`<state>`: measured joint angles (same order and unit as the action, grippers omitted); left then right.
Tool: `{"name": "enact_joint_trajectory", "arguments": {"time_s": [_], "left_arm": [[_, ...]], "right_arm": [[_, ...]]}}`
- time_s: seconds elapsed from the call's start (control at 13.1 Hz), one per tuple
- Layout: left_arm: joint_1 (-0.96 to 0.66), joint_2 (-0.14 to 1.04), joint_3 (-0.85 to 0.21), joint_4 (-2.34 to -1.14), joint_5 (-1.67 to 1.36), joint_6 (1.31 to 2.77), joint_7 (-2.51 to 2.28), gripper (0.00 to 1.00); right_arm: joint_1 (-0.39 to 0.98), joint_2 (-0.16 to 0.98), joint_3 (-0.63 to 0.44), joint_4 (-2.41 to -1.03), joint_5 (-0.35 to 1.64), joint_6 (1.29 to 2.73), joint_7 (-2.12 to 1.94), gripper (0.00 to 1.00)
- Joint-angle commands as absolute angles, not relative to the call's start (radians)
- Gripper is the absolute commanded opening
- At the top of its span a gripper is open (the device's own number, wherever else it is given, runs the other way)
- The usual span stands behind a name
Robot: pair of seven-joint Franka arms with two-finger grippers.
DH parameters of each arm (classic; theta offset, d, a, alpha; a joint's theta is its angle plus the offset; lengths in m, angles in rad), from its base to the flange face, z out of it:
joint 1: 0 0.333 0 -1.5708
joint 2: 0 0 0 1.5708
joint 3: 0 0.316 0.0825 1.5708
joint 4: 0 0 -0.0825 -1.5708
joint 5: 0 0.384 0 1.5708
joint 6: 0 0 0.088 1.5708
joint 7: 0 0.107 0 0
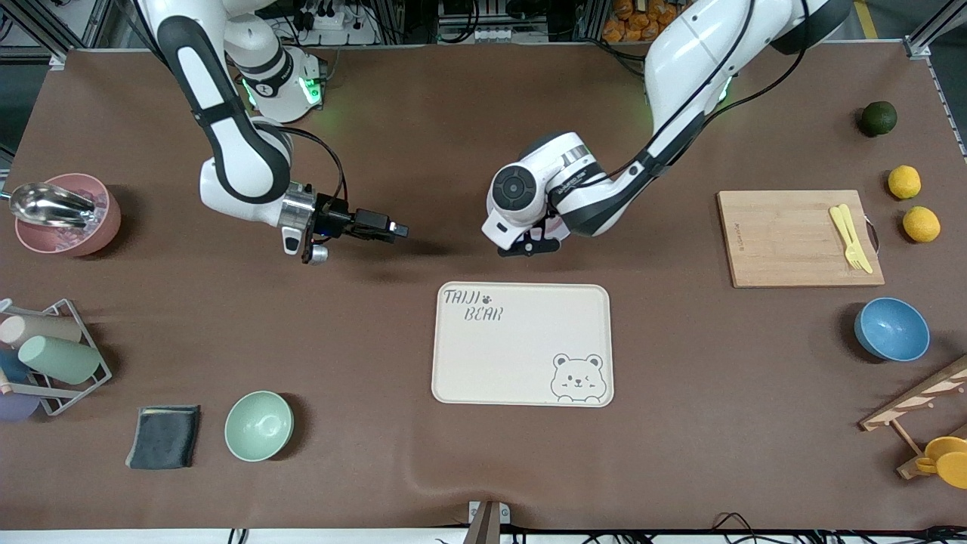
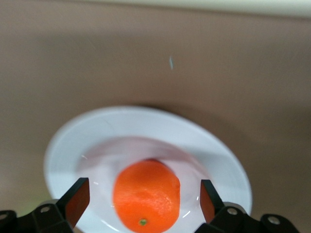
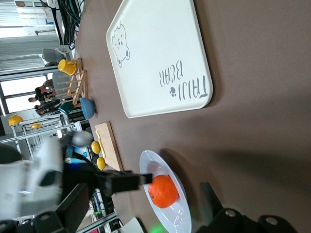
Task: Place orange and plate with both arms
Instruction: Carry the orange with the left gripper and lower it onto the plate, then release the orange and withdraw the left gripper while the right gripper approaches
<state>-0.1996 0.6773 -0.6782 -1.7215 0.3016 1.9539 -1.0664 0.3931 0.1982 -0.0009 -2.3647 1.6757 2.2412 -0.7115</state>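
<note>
The orange lies in the middle of the pale plate, which stands on the table farther from the front camera than the cream bear tray. My left gripper is open right over the orange, one finger at each side with a gap on both. In the front view the left hand hides both. My right gripper is open and empty, well above the bare table toward the right arm's end of the plate. Its wrist view shows the orange, the plate and the left gripper's fingers over them.
A wooden board with a yellow fork, two lemons and an avocado lie toward the left arm's end. A blue bowl, green bowl, grey cloth, pink bowl and cup rack ring the table.
</note>
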Motion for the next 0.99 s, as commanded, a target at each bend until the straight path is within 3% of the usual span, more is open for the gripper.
{"name": "enact_joint_trajectory", "arguments": {"time_s": [0.0, 0.61, 0.91], "left_arm": [[-0.128, 0.577, -0.675, -1.614, 0.321, 1.812, -0.981, 1.0], [0.176, 0.326, -0.651, -1.601, 0.299, 1.753, -0.489, 1.0], [-0.075, 0.136, -0.185, -1.647, 0.085, 1.752, -0.188, 1.0]], "right_arm": [[0.458, 0.231, -0.009, -2.378, 1.814, 2.247, -0.829, 0.98], [0.615, 0.348, -0.009, -2.364, 2.012, 2.237, -0.965, 0.86], [0.716, 0.426, -0.011, -2.316, 2.181, 2.241, -1.038, 0.8]]}}
